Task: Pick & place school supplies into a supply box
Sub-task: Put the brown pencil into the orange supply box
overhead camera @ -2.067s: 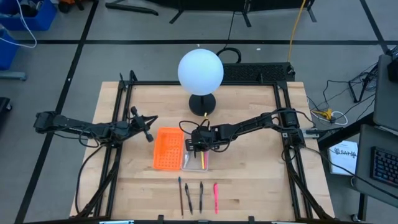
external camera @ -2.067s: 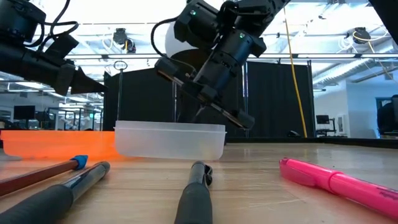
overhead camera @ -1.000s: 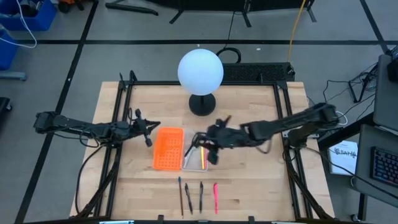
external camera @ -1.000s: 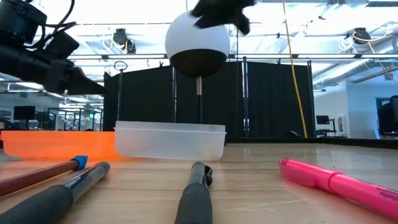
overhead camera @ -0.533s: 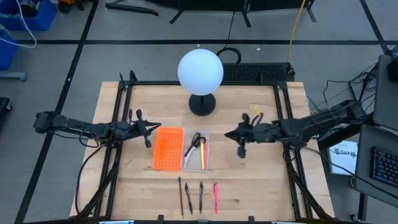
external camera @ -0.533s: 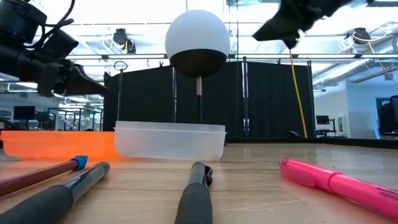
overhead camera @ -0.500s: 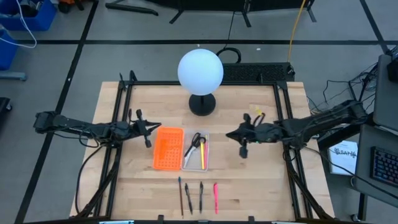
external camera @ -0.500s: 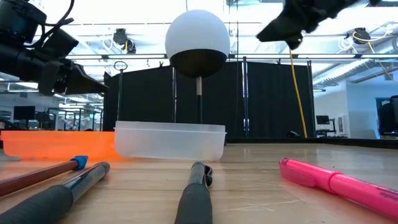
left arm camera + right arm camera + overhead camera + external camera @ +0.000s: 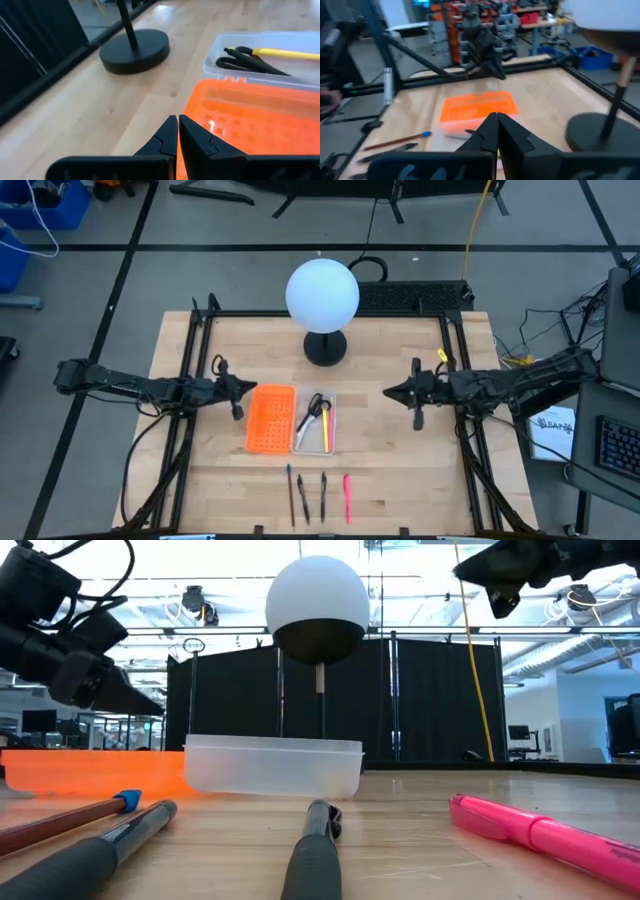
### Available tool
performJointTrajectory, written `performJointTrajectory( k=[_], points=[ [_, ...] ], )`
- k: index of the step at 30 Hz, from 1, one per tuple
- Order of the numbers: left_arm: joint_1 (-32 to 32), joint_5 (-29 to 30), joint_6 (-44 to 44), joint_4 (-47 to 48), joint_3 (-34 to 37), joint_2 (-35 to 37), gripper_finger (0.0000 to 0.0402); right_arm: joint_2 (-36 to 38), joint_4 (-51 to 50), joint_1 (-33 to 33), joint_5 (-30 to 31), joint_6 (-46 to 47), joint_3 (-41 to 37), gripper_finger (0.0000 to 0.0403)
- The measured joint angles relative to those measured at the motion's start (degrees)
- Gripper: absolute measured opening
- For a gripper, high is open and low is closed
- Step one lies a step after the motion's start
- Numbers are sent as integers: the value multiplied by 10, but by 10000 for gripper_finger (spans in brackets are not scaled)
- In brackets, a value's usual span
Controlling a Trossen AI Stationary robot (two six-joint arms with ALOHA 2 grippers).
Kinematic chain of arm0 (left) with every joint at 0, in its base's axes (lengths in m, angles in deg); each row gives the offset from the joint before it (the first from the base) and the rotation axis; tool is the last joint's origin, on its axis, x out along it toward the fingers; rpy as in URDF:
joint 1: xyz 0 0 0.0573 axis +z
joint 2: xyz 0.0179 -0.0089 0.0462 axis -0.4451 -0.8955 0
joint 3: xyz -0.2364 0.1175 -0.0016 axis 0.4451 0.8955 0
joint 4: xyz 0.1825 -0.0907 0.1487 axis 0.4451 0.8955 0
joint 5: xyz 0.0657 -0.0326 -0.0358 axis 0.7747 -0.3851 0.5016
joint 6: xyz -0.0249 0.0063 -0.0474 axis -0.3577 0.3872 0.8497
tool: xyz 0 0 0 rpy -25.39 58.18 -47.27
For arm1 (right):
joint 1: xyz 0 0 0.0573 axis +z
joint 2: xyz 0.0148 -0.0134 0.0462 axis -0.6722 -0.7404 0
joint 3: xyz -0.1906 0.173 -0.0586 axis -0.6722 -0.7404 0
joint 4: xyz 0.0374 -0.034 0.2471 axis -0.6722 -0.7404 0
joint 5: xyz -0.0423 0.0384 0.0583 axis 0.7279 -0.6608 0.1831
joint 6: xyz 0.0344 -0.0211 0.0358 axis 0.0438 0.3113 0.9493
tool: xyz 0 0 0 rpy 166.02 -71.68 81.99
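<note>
The supply box lies mid-table: an orange grid half [image 9: 271, 418] joined to a clear tray [image 9: 315, 438]. In the tray lie black-handled scissors [image 9: 314, 409] and a yellow pencil [image 9: 325, 430]. Several pens and pencils, among them a pink one [image 9: 347, 495], lie in a row near the table's front edge. My left gripper [image 9: 246, 386] hovers shut just left of the orange half [image 9: 250, 130]. My right gripper [image 9: 388, 392] hangs shut and holds nothing, well to the right of the tray and raised above the table.
A white globe lamp [image 9: 322, 292] on a black round base [image 9: 325, 347] stands behind the box. Black frame rails [image 9: 455, 340] run along the table's left and right sides. Bare wood lies between the tray and my right gripper.
My right gripper has drawn back from above the clear tray toward the table's right edge, carrying nothing. The scissors and yellow pencil stay in the tray. My left gripper has tipped slightly downward beside the orange half.
</note>
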Motion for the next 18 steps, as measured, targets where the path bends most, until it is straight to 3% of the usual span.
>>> performJointTrajectory(
  k=[12,18],
  points=[
    [0,2,85,0,-1,-4,26,101,6,0,-62,-61,-128,0],
    [-1,0,95,10,-51,-4,20,141,64,0,-61,-60,-200,0]
  ],
)
